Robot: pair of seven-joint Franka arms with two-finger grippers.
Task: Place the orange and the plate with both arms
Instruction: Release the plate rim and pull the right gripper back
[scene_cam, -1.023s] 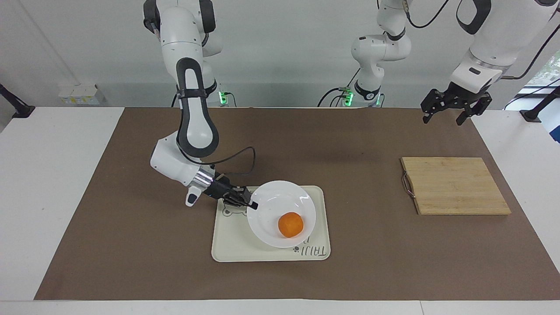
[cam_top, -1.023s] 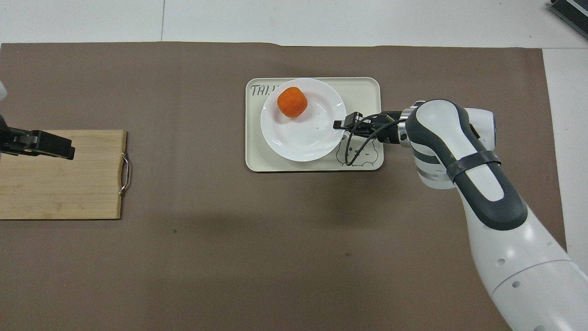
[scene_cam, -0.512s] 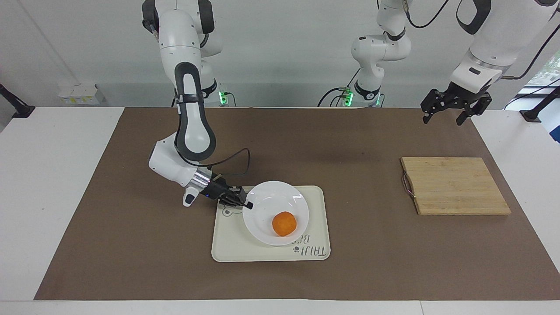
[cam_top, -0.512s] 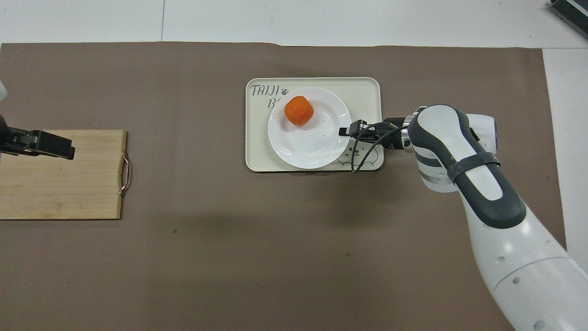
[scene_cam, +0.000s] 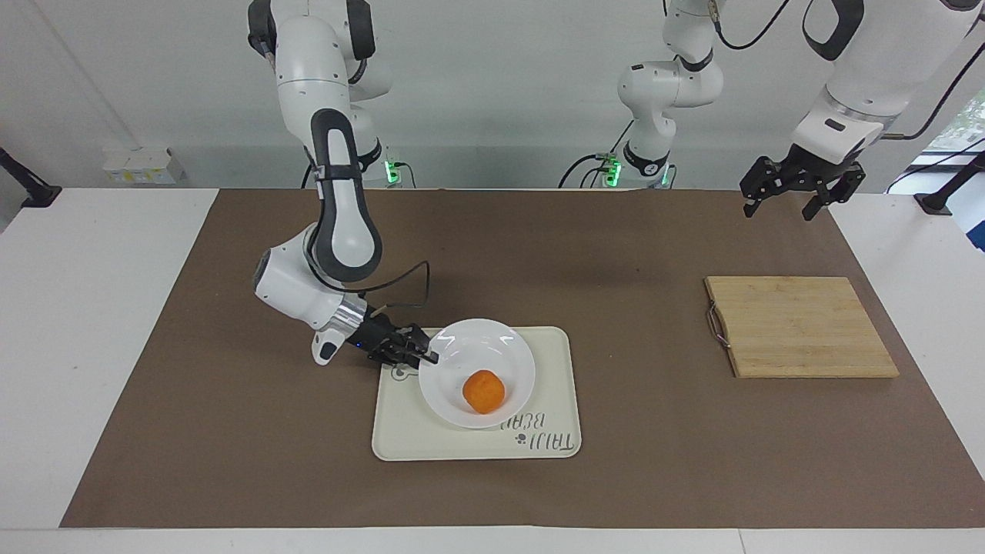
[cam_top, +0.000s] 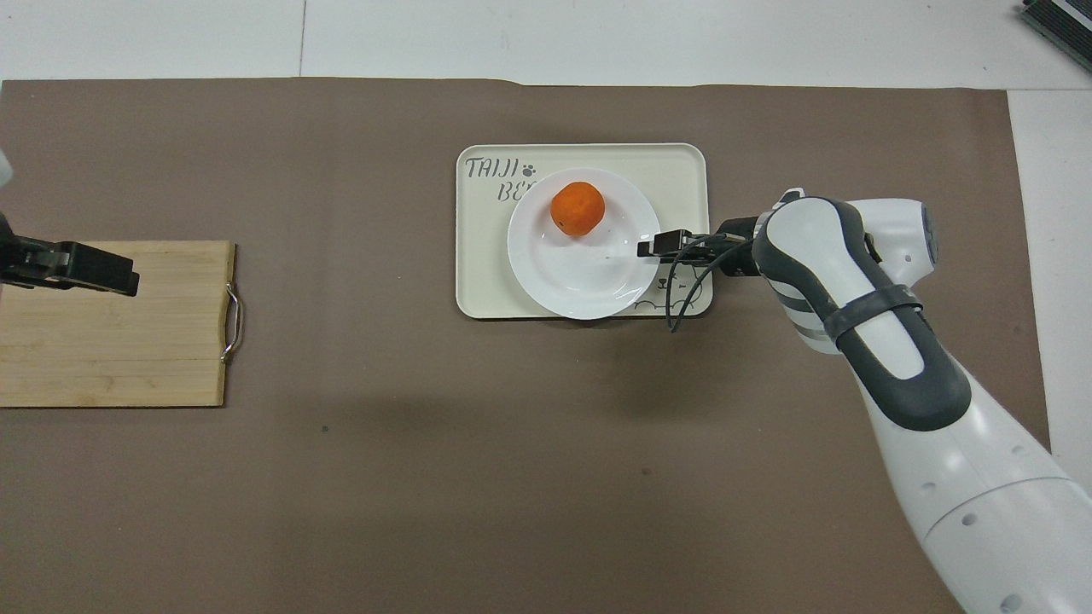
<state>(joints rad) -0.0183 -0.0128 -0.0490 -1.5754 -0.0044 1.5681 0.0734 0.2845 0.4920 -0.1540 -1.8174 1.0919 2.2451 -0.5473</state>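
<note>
White plate (scene_cam: 492,355) carrying the orange (scene_cam: 484,391) is sitting on my tray (scene_cam: 404,438), right tool (scene_cam: 428,358) at its rim, grip unclear, left tool (scene_cam: 800,190) waiting released.

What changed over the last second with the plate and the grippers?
The right gripper, at the plate's rim, carried it with the orange on it across the tray toward the right arm's end, uncovering the tray's lettering. The plate looks lower now. The left gripper waits open over the board, which stayed put.
</note>
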